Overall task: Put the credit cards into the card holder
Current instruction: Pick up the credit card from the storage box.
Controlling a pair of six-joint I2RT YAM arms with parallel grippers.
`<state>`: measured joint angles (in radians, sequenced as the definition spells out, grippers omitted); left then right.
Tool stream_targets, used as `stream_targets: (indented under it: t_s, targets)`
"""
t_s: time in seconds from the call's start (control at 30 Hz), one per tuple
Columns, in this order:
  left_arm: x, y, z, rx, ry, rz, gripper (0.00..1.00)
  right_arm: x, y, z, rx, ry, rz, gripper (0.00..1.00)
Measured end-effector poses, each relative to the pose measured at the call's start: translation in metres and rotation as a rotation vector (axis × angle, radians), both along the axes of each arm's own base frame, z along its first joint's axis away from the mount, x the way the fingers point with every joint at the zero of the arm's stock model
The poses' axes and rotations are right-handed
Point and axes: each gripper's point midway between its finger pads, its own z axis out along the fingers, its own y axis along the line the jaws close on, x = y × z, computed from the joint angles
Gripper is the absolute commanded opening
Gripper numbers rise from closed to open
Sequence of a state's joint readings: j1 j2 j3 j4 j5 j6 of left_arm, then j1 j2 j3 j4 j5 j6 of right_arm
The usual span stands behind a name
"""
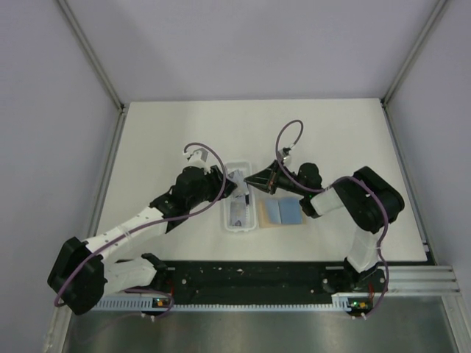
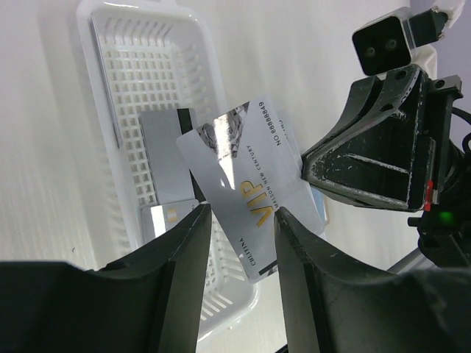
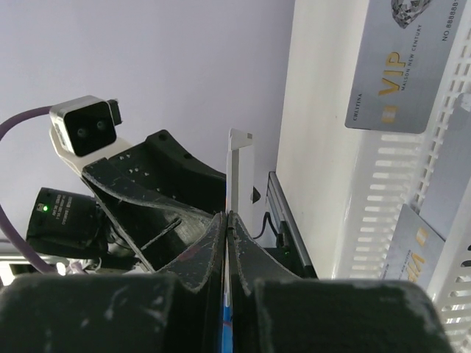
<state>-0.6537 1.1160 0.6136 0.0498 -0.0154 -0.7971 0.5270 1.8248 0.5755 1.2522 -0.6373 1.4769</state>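
Observation:
The tan card holder (image 1: 283, 212) lies open, light blue side up, right of the white tray (image 1: 228, 224). My right gripper (image 1: 249, 179) (image 3: 228, 217) is shut on a thin pale card (image 3: 239, 169) seen edge-on, above the tray's far end. My left gripper (image 1: 227, 190) (image 2: 239, 213) is open. A silvery VIP card (image 2: 250, 191) (image 3: 394, 73) stands tilted over the tray rim, its lower corner showing between my left fingers; I cannot tell if they touch it. Three more grey cards (image 2: 165, 158) (image 2: 165, 217) are in the tray.
The slotted white tray (image 2: 147, 15) (image 3: 316, 147) runs lengthwise between the two arms. The right gripper's black body (image 2: 368, 147) is close beside the left fingers. White tabletop (image 1: 184, 132) surrounds them; a black rail (image 1: 250, 276) runs along the near edge.

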Motion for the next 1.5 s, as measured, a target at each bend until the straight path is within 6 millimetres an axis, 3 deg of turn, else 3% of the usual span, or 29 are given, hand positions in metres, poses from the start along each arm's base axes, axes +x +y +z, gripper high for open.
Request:
stream_targets:
  t_s: [0.67, 1.33, 1.4, 1.5]
  targets:
    - [-0.002, 0.003, 0.010, -0.051, -0.040, 0.016, 0.46, -0.004, -0.002, 0.003, 0.037, 0.053, 0.011, 0.00]
    - [-0.001, 0.003, 0.013, -0.074, -0.049, 0.030, 0.47, -0.003, -0.009, -0.009, 0.033, 0.115, -0.009, 0.00]
    - [-0.001, 0.004, 0.011, -0.071, -0.047, 0.034, 0.48, -0.003, -0.009, -0.009, 0.033, 0.116, -0.009, 0.00]
    - [-0.001, 0.004, 0.010, -0.069, -0.046, 0.036, 0.70, -0.003, -0.009, -0.008, 0.034, 0.115, -0.009, 0.00]
